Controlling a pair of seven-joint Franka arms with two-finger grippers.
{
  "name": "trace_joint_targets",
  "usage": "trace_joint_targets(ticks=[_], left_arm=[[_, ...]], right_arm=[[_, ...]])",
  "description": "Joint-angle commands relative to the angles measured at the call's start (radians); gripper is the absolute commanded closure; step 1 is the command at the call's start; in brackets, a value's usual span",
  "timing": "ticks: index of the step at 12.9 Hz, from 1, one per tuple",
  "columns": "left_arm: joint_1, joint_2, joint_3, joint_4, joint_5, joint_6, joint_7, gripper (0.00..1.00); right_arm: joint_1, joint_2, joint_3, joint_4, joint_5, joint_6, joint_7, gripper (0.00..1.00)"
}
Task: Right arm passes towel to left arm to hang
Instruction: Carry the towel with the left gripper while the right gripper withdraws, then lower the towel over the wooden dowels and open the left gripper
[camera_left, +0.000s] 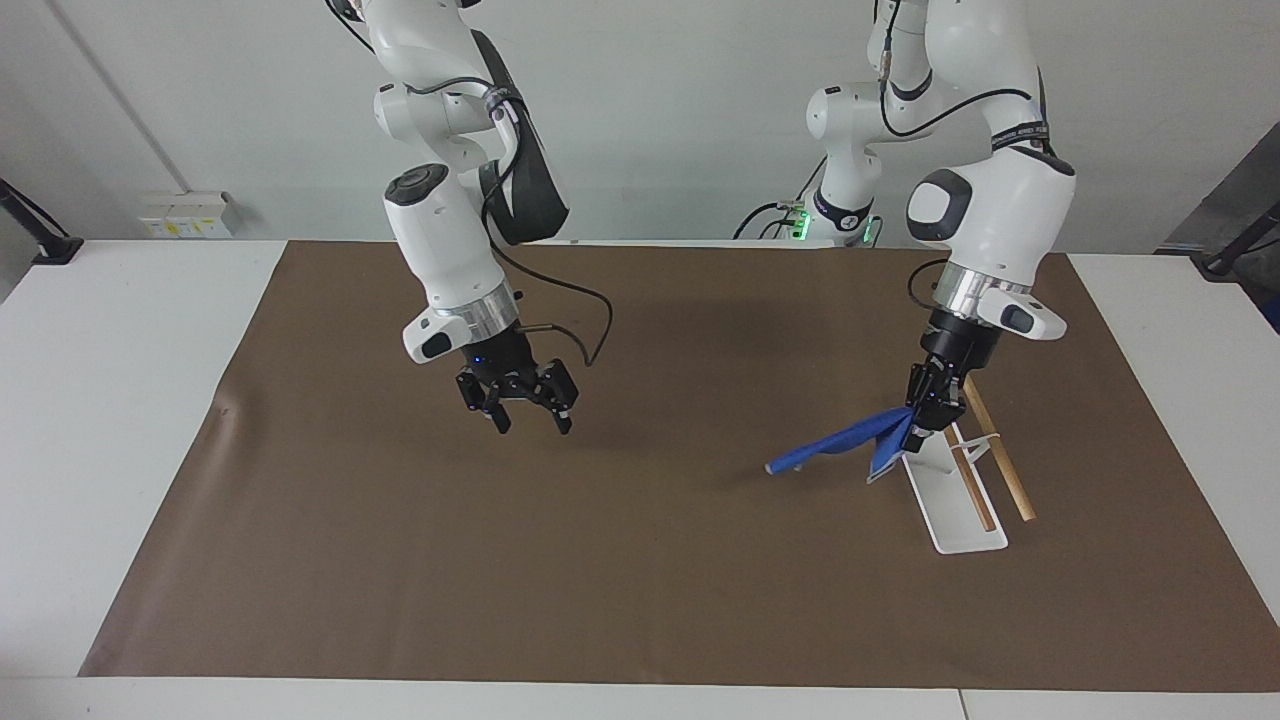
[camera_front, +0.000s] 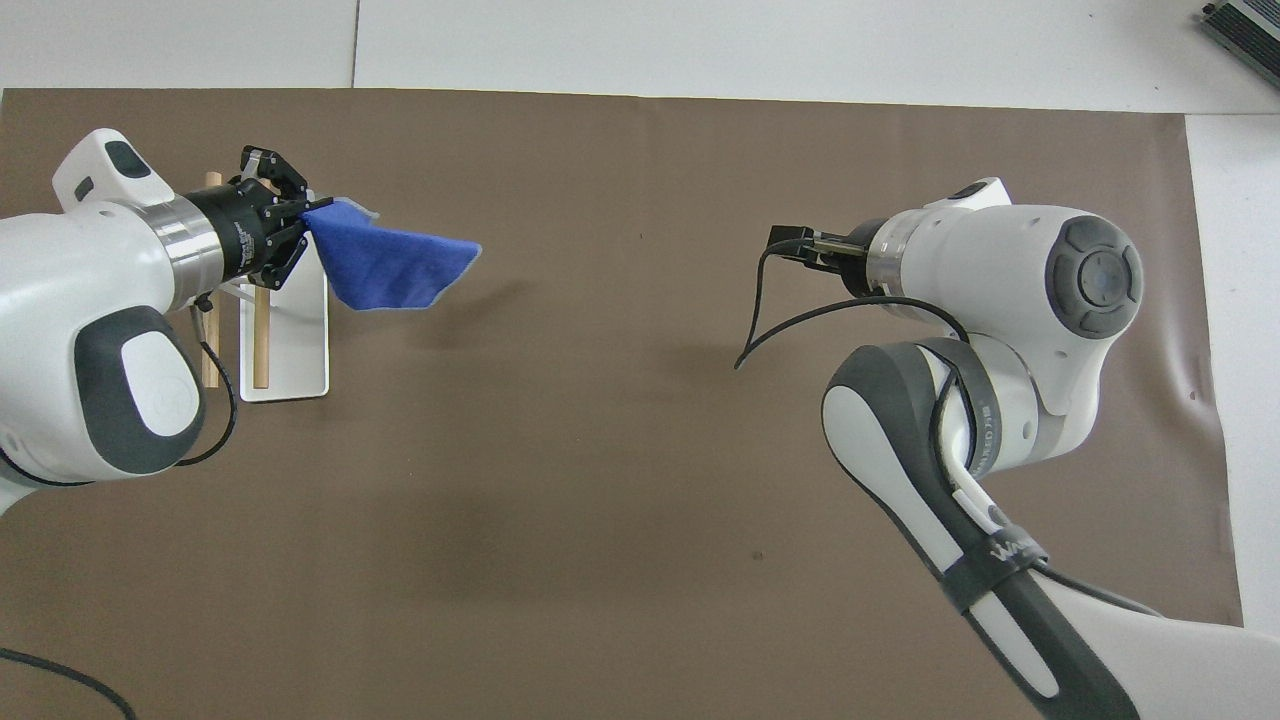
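Gripping the towel (camera_left: 838, 446) by one corner, the left gripper (camera_left: 925, 412) trails it over the rack (camera_left: 946, 497) for draping; well clear of the rack, the right gripper (camera_left: 528, 412) moves away, fingers spread and empty.

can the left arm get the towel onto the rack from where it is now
Probably yes. The left gripper holds the towel by one edge just above the rack, and nothing stands between them. The right gripper hangs open over the mat, well clear.
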Motion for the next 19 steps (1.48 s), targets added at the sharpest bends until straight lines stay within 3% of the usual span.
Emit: trace_joint_targets(ticks=[1,3,5,7,10,13,19], left_arm=[[0.002,-0.016,0.088,0.011,0.0,-0.091,0.092,1.0],[0.002,-0.008,0.133,0.029,0.032,-0.093,0.156,1.0],[0.002,0.001,0.168,0.083,0.168,-0.122,0.161,1.0],[0.003,0.013,0.188,0.123,0.2,-0.19,0.164,1.0],[0.009,0.022,0.228,0.141,0.25,-0.196,0.172,1.0],[0.014,0.022,0.256,0.131,0.282,-0.205,0.174,1.0],[0.015,0.041,0.271,0.084,0.299,-0.166,0.2,1.0]], right_arm=[[-0.055,-0.051,0.005,0.022,-0.089,-0.14,-0.025,0.0],[-0.09,-0.087,0.005,0.075,-0.13,-0.298,-0.052,0.0],[-0.13,-0.133,0.004,0.102,-0.138,-0.403,-0.095,0.0],[-0.164,-0.174,0.004,0.144,-0.138,-0.504,-0.132,0.0],[-0.208,-0.193,0.002,0.278,-0.132,-0.719,-0.148,0.0],[-0.256,-0.216,0.001,0.344,-0.121,-0.854,-0.185,0.0],[-0.265,-0.242,-0.006,0.347,-0.124,-0.914,-0.185,0.0]])
